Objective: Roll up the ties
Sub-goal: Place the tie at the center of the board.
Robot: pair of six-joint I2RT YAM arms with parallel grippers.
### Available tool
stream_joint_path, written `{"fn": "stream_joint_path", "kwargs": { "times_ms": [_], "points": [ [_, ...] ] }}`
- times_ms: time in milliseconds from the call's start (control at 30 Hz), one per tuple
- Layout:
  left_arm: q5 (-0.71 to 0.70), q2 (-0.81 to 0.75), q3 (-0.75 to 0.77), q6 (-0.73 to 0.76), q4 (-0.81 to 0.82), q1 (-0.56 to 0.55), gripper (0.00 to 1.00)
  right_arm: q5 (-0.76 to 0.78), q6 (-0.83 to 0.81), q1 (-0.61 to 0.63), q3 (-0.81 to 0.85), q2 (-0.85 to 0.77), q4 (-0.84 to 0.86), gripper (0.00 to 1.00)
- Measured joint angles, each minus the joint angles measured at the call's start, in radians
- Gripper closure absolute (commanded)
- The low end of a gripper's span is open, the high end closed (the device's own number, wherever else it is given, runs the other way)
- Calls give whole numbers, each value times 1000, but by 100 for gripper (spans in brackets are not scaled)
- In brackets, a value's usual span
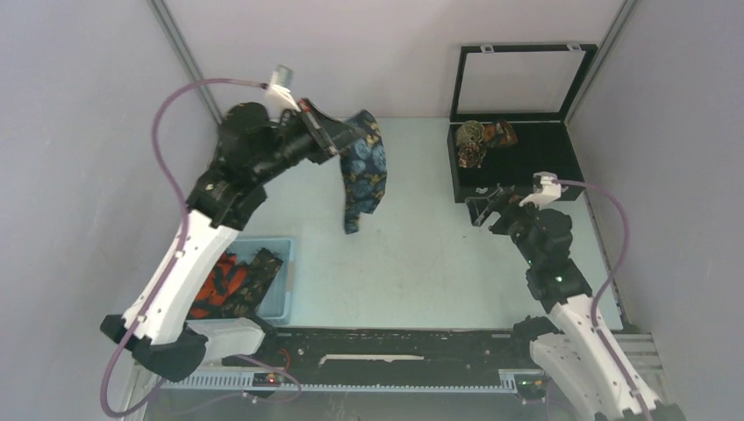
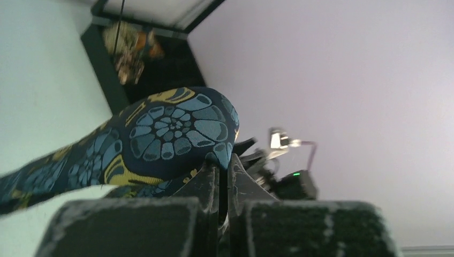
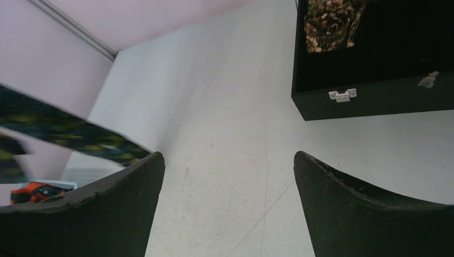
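"Pale table (image 1: pixel 421 263), grey walls round it. What does the left claw (image 1: pixel 344 137) have?"

"It is raised over the far side of the table, pinched tight on the navy tie (image 1: pixel 364 167). In its wrist view a blue-and-yellow fold of cloth bulges just above the closed fingertips (image 2: pixel 209 184)."

"And the rest of that tie?"

"It drapes down from the claw to a pointed end hanging beneath it. Whether the tip touches the surface, I cannot tell."

"Right claw (image 1: pixel 485 207)?"

"Spread wide, with only bare table showing between its 2 fingers (image 3: pixel 107 209). It is held above the table, and the black case (image 1: pixel 544 149) sits just beyond its tips, lid up."

"What is in the case?"

"Rolled ties (image 1: pixel 478 140), past that claw in the case's far part. They are small coils, brownish and orange, and I count at least 2."

"Other ties?"

"Loose ties (image 1: pixel 230 279), orange-red and black, lie heaped in the blue bin (image 1: pixel 282 303) — on the near side of the table, close against that arm's white forearm."
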Motion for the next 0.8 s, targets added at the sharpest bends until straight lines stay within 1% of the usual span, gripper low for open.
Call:
{"fn": "stream_joint_path", "kwargs": {
  "times_ms": [67, 167, 233, 367, 467, 533, 633, 733, 767, 800],
  "points": [
    [2, 18, -77, -1, 10, -35, 100, 16, 6, 0, 13, -90, -78, 7],
    [2, 67, -166, -2, 22, -110, 100, 41, 11, 0, 43, -168, -171, 7],
    [6, 114, -179, -2, 23, -166, 100, 60, 13, 0, 68, -202, -226, 8],
    [29, 211, -178, -2, 43, -251, 100, 95, 18, 0, 134, -221, -338, 9],
    [52, 289, -171, -2, 60, -290, 100, 114, 27, 0, 186, -220, -423, 9],
    [70, 357, -148, -2, 62, -309, 100, 126, 34, 0, 214, -221, -473, 9],
    [93, 497, -75, -2, 52, -332, 100, 149, 50, 0, 227, -234, -536, 10],
    [107, 620, -11, -2, 38, -348, 95, 176, 69, 0, 227, -254, -608, 10],
    [110, 673, 18, -2, 29, -357, 91, 190, 78, 0, 228, -261, -633, 11],
    [111, 709, 38, -2, 24, -363, 83, 198, 84, 0, 228, -266, -652, 12]
  ]
}}
